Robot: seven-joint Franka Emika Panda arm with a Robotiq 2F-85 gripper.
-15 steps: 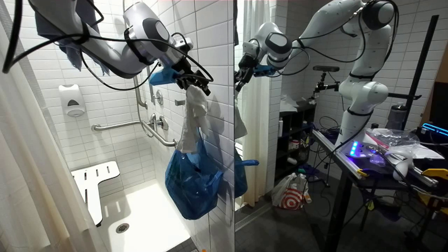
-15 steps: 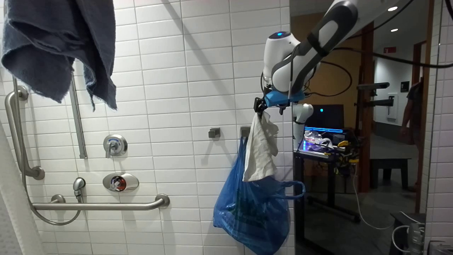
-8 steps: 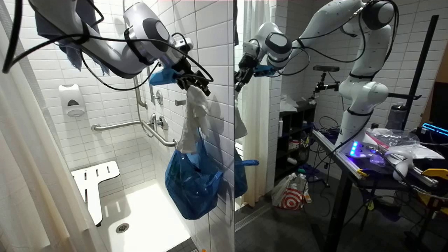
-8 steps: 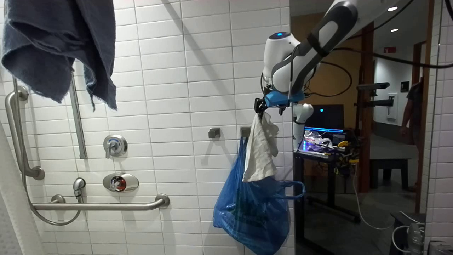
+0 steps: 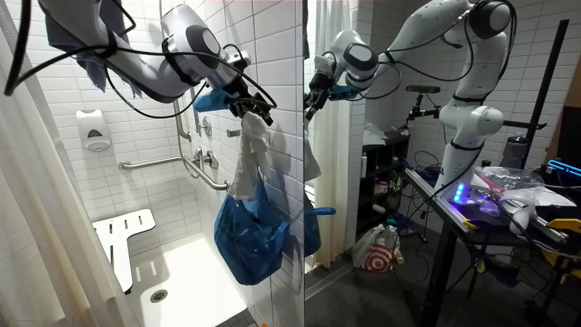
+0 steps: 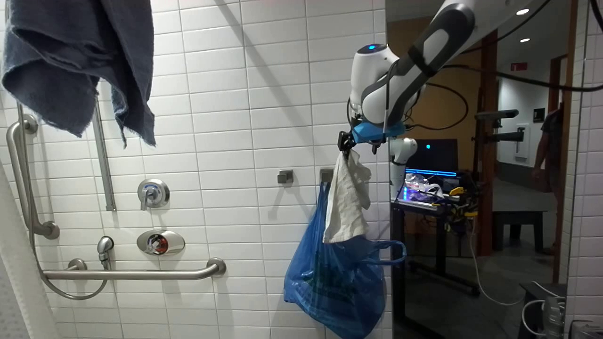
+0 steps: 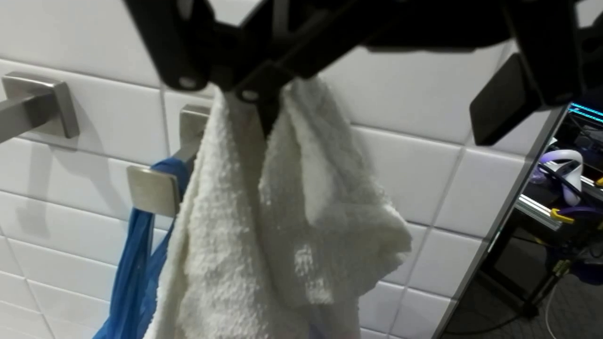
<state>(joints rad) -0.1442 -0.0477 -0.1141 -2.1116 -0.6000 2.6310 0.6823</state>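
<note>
My gripper (image 7: pixel 377 129) is open in the wrist view, its fingers wide apart. A white towel (image 7: pixel 226 245) hangs down at the left finger, apparently caught on or draped over it; the exact contact is hidden. The right finger's pad (image 7: pixel 501 101) is bare and apart from the towel. In both exterior views the towel (image 5: pixel 249 154) (image 6: pixel 347 202) hangs below the gripper (image 5: pixel 254 114) (image 6: pixel 346 141), close to the tiled wall. A metal hook (image 7: pixel 153 188) left of the towel carries a blue plastic bag (image 6: pixel 337 282). The towel partly covers the bag.
Another wall hook (image 6: pixel 285 177) stands left of the bag's hook. A grab bar (image 6: pixel 141 274) runs along the wall. A mirror (image 6: pixel 443 282) adjoins the wall on the right. A dark blue cloth (image 6: pixel 80 61) hangs at upper left. A folding seat (image 5: pixel 120 236) is in the shower.
The arm, gripper and towel have sunk very slightly. The bag has not visibly moved.
</note>
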